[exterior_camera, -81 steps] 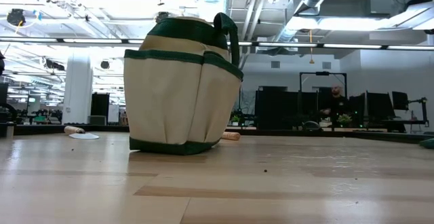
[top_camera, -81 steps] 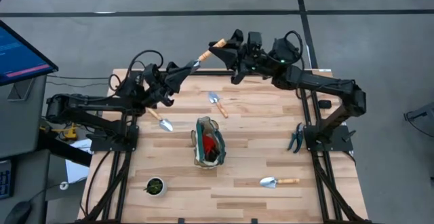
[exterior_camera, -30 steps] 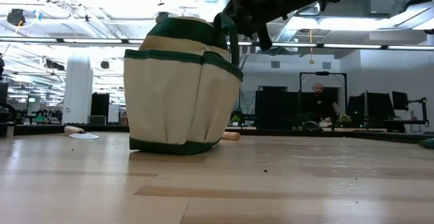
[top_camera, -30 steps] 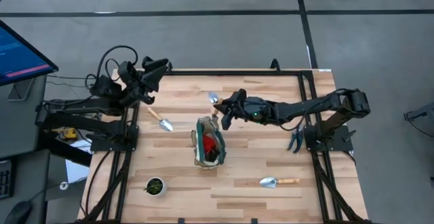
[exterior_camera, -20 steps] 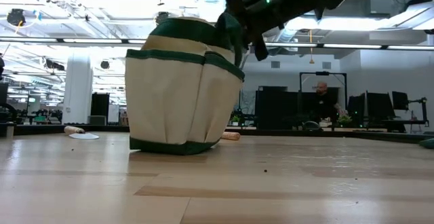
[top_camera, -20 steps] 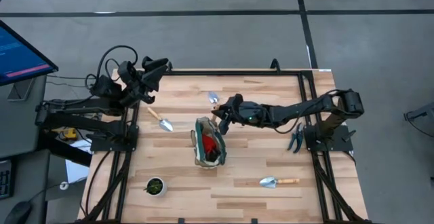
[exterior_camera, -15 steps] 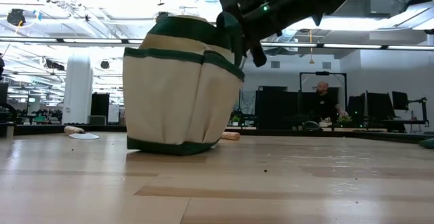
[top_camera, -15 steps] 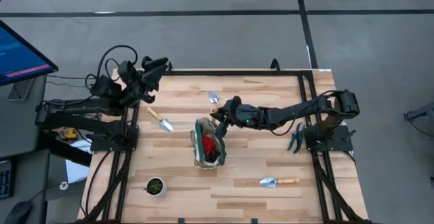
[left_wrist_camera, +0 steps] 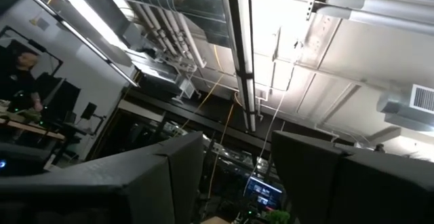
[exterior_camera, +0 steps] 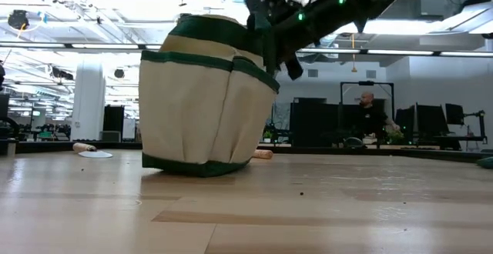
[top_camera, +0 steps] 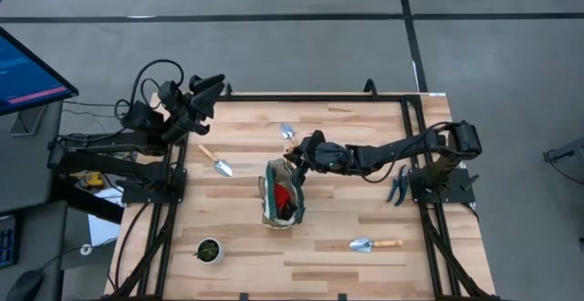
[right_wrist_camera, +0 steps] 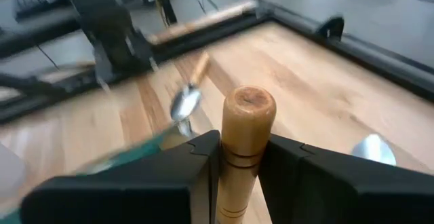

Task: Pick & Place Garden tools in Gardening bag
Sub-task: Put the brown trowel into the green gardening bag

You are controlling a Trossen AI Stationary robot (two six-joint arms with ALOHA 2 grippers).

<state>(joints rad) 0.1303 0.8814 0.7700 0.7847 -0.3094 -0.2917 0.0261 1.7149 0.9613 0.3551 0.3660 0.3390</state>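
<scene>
High view, trowel (top_camera: pixel 216 160) left of bag (top_camera: pixel 280 195) (pot (top_camera: pixel 209 250) nearer front), another (top_camera: pixel 374 243) right.

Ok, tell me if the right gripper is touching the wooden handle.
Touching. In the right wrist view, the right gripper is shut on the wooden handle, with a dark finger pressed against each side and no gap.

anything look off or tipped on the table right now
The gardening bag sits slightly askew: in the low view its base looks lifted at the left edge, leaning as the right gripper pushes a wooden-handled tool in at its rim. The other trowels lie flat; nothing spilled.
</scene>
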